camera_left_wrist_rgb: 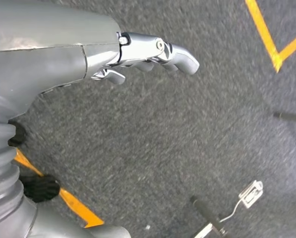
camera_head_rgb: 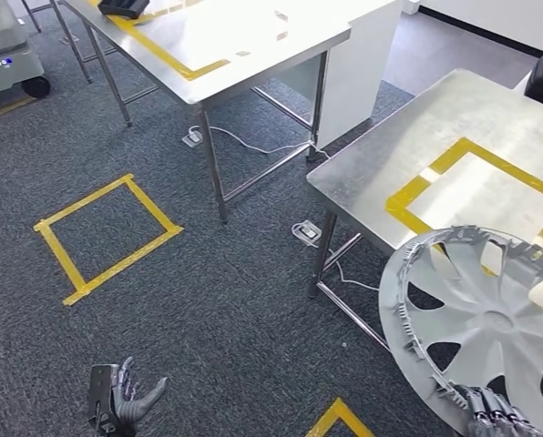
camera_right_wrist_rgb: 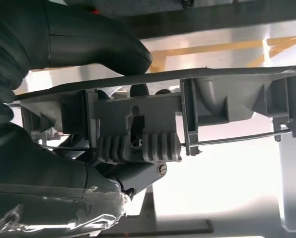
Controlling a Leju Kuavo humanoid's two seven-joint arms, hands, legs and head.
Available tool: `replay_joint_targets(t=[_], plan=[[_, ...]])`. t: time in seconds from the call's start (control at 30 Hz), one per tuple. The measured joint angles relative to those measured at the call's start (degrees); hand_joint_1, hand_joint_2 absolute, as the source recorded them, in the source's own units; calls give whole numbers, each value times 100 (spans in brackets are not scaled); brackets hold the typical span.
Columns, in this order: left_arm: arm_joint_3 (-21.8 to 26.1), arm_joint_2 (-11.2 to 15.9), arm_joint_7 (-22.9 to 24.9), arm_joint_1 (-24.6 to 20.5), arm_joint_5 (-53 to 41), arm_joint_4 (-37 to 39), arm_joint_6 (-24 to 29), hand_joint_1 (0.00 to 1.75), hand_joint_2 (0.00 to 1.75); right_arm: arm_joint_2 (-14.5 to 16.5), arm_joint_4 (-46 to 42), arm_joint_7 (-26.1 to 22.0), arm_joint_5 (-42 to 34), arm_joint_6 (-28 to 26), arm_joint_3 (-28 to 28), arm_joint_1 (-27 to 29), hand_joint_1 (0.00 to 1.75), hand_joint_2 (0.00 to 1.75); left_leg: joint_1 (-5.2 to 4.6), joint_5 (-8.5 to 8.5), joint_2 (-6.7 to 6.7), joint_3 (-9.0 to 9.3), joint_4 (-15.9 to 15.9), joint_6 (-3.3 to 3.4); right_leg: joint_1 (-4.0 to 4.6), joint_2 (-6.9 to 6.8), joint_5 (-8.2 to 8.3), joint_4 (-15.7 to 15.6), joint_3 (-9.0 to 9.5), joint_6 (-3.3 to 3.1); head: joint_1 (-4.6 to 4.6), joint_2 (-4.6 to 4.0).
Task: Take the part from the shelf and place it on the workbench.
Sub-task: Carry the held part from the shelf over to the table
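One part is in play: a grey wheel cover (camera_head_rgb: 486, 328), grasped at its lower rim by the right hand (camera_head_rgb: 492, 411) and carried tilted, face toward the camera, partly over the near edge of the steel worktop (camera_head_rgb: 393, 150). The right wrist view shows the thumb (camera_right_wrist_rgb: 98, 47) pressing one face of the rim and the fingers (camera_right_wrist_rgb: 139, 148) hooked over the clip ring on the back, a pinch that keeps the thin disc from swinging. The rim grip leaves the cover's underside free, presumably so it can be laid flat without trapping the hand. A yellow tape outline (camera_head_rgb: 461, 155) on the worktop probably marks the placement zone; the cover overlaps its near corner in the head view but is not yet resting on the surface, as far as can be judged. The left hand (camera_head_rgb: 121, 401) hangs low over the grey carpet (camera_head_rgb: 220, 300), released, fingers apart, holding nothing, clear of the carry. A second worktop (camera_head_rgb: 220, 41) stands well apart behind. Judged stage: transport nearly complete, lowering and release remain
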Motion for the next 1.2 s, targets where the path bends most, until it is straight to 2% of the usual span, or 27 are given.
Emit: replay_joint_targets(t=[0.03, 0.1, 0.17, 0.2, 0.23, 0.27, 0.33, 0.37, 0.43, 0.47, 0.5, 0.53, 0.6, 0.63, 0.67, 0.7, 0.73, 0.77, 0.8, 0.87, 0.93, 1.0, 1.03, 1.07, 1.1, 1.13, 1.2], plan=[[0, -4, -1, -11, -1, 0, -2, 0, 175, -1, -6, 66, -3, 11, 4, -5, 175, 175, 13, 57, 5, -50, 145, -31, -2, 20, -13, -57, 68, -35, 3, 0], [0, -8, -2, -27, -2, 0, -6, 0, 175, -3, -9, 145, -5, 20, 15, -17, 175, 175, 12, 38, 12, -372, 664, -64, -18, 62, -45, -157, 200, -100, -3, -1], [1, -1, -2, -22, -1, 0, -13, 0, 175, -5, -9, 208, -5, 21, 34, -41, 175, 175, 1, -259, 13, -820, 1220, -82, -18, 134, -107, -193, 282, -143, -4, -1], [1, 6, -2, -17, 0, 0, -19, 0, 175, -7, -9, 241, -6, 22, 48, -49, 175, 175, -2, -408, 13, -1007, 1370, -91, -17, 187, -146, -195, 322, -148, -4, -1], [2, 13, -2, -13, 1, 0, -25, 0, 175, -12, -8, 271, -5, 23, 62, -51, 175, 175, -5, -450, 13, -1130, 1392, -94, -17, 243, -187, -195, 367, -144, -3, -1], [3, 19, -2, -12, 1, 0, -33, 0, 175, -18, -8, 297, -4, 24, 78, -51, 175, 175, -9, -326, 10, -1178, 1263, -90, -17, 303, -226, -194, 419, -138, -4, -1], [4, 36, -2, -12, 1, 0, -52, 0, 175, -33, -8, 339, -3, 25, 113, -52, 175, 175, -12, 287, -71, -1083, 644, -66, -22, 421, -294, -194, 505, -120, -3, -1], [4, 45, -2, -12, 1, 0, -62, 0, 175, -40, -8, 352, -3, 24, 128, -57, 175, 175, -11, 505, -164, -1013, 327, -50, -24, 481, -318, -184, 536, -104, 2, -1], [5, 61, -2, -10, 1, 0, -81, 0, 175, -52, -10, 364, -3, 22, 150, -61, 175, 175, -21, 673, -318, -941, -6, -8, -38, 592, -347, -169, 515, -49, 5, -1], [7, 64, -2, -9, 2, 0, -95, 0, 175, -56, -10, 362, -3, 21, 154, -56, 175, 175, -30, 647, -319, -938, -19, 18, -46, 650, -350, -169, 506, -17, 9, -1], [9, 63, -2, -11, 2, 0, -109, 0, 175, -59, -10, 358, -3, 20, 157, -41, 175, 175, -28, 702, -275, -925, -36, 51, -50, 699, -355, -178, 474, 16, 6, -1], [11, 62, -2, -16, 3, 0, -125, 0, 175, -62, -11, 354, -3, 19, 157, -18, 175, 175, -21, 757, -219, -906, -63, 82, -49, 657, -373, -166, 456, 44, 10, -1], [15, 62, -2, -25, 7, 0, -154, 0, 175, -65, -13, 341, -3, 18, 159, -4, 175, 175, -7, 765, -93, -852, -120, 139, -38, 350, -538, 93, 305, 108, 49, -1], [16, 64, -2, -18, 11, 0, -164, 0, 175, -67, -14, 333, -3, 18, 162, -12, 175, 175, -11, 751, -24, -829, -133, 160, -44, 154, -692, 395, 149, 138, 70, -1], [17, 66, -2, -4, 17, 0, -174, 0, 175, -68, -14, 324, -3, 18, 166, -26, 175, 175, -15, 729, 50, -810, -137, 177, -60, 32, -862, 783, -66, 171, 87, -1], [19, 69, -2, 9, 26, 0, -181, 0, 175, -69, -14, 316, -3, 18, 168, -31, 175, 175, -15, 705, 128, -792, -136, 182, -84, -22, -983, 1145, -275, 202, 88, -1], [20, 71, -2, 17, 34, 0, -187, 0, 175, -70, -14, 308, -3, 18, 169, -27, 175, 175, -9, 679, 202, -768, -136, 178, -111, -45, -1006, 1359, -409, 232, 88, -1], [21, 71, -2, 18, 40, 0, -191, 0, 175, -70, -14, 303, -3, 18, 169, -20, 175, 175, 2, 649, 269, -736, -135, 163, -139, -66, -916, 1359, -433, 263, 87, -1], [22, 69, -2, 18, 44, 0, -195, 0, 175, -71, -14, 299, -3, 18, 169, -12, 175, 175, 19, 615, 330, -693, -135, 139, -165, -102, -728, 1125, -331, 293, 88, -1], [22, 76, -2, 17, 49, 0, -196, 0, 175, -71, -12, 295, -2, 19, 171, -8, 175, 175, 31, 529, 434, -590, -128, 61, -191, -322, -340, 354, 69, 352, 108, -2], [22, 91, -2, 13, 52, 0, -196, 0, 175, -72, -12, 296, -4, 19, 174, -18, 175, 175, 0, 462, 518, -517, -120, -14, -189, -457, -220, -66, 302, 314, 120, -2], [23, 93, -2, 0, 53, 0, -197, 0, 175, -73, -14, 295, -6, 18, 174, -19, 175, 175, -13, 436, 611, -471, -139, -61, -175, -351, -256, -73, 293, 201, 99, -1], [24, 90, -2, -10, 53, 0, -198, 0, 175, -73, -15, 294, -6, 18, 173, -9, 175, 175, -1, 411, 613, -452, -139, -86, -173, -289, -264, -72, 287, 156, 79, -1], [24, 86, -2, -20, 54, 0, -202, 0, 175, -74, -16, 291, -6, 18, 173, -1, 175, 175, 14, 348, 551, -473, -72, -105, -173, -225, -269, -75, 288, 111, 71, -1], [24, 85, -2, -25, 55, 0, -207, 0, 175, -74, -17, 287, -6, 18, 176, -1, 175, 175, 23, 231, 450, -560, 114, -116, -177, -162, -272, -80, 294, 65, 59, -1], [24, 85, -2, -21, 57, 0, -214, 0, 175, -74, -18, 282, -6, 18, 180, -5, 175, 175, 24, 71, 317, -725, 430, -113, -181, -100, -276, -84, 299, 30, 43, -1], [24, 84, -2, 11, 61, 0, -227, 0, 175, -73, -17, 271, -5, 18, 185, -19, 175, 175, 7, -228, 172, -1193, 1232, -92, -169, 45, -290, -84, 303, -16, 23, -1]])
